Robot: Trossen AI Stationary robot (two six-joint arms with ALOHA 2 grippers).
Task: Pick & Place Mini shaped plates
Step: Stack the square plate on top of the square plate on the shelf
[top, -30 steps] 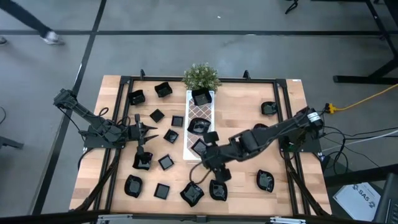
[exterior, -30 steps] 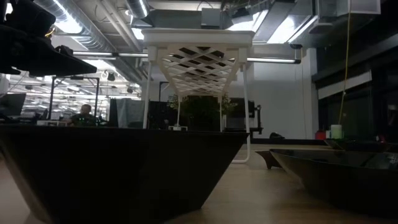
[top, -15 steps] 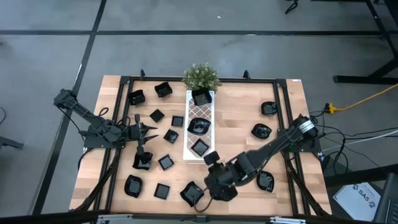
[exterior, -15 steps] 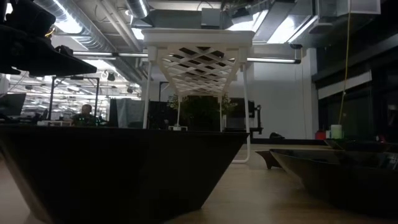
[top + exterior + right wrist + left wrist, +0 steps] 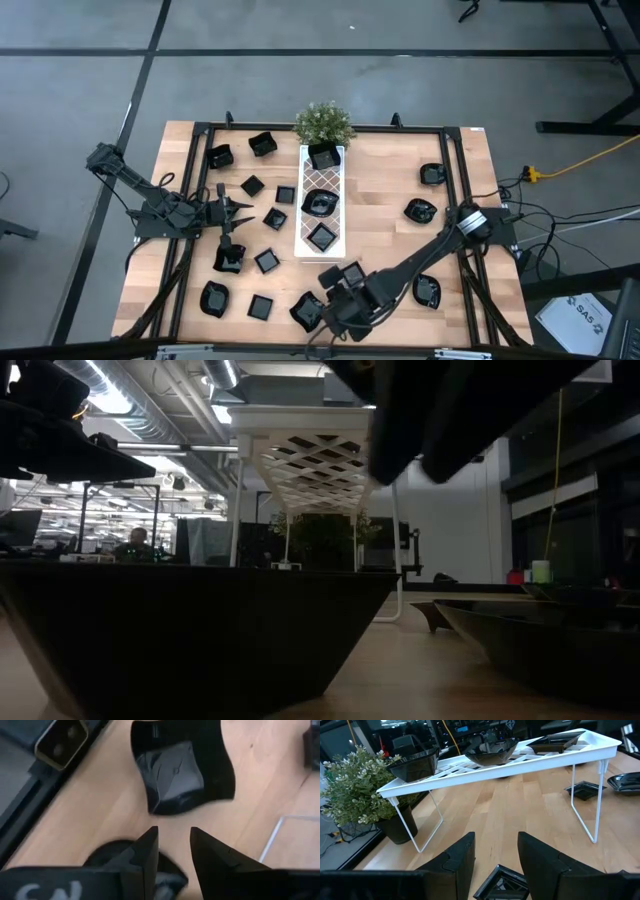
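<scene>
Many small glossy black mini shaped plates lie scattered on the wooden table, and three more sit on the white lattice tray (image 5: 322,180). My right gripper (image 5: 330,312) hangs open near the table's near edge, slanting down. In the right wrist view its fingers (image 5: 172,837) stand just short of a wavy-rimmed plate (image 5: 182,767), above a rounder plate (image 5: 112,854). My left gripper (image 5: 240,207) waits open at the left. A small square plate (image 5: 502,882) rests on the table below its fingers (image 5: 496,845).
A green potted plant (image 5: 323,123) stands at the tray's far end. A black metal frame (image 5: 200,128) runs round the table. A big dark plate (image 5: 200,630) fills the low view's foreground, with my right arm (image 5: 460,410) dark above it.
My right gripper has swung from beside the tray's near end toward the table's near edge and has come down. It now hangs over the plates there and shows at the top of the low view. Its fingers have kept the same gap.
</scene>
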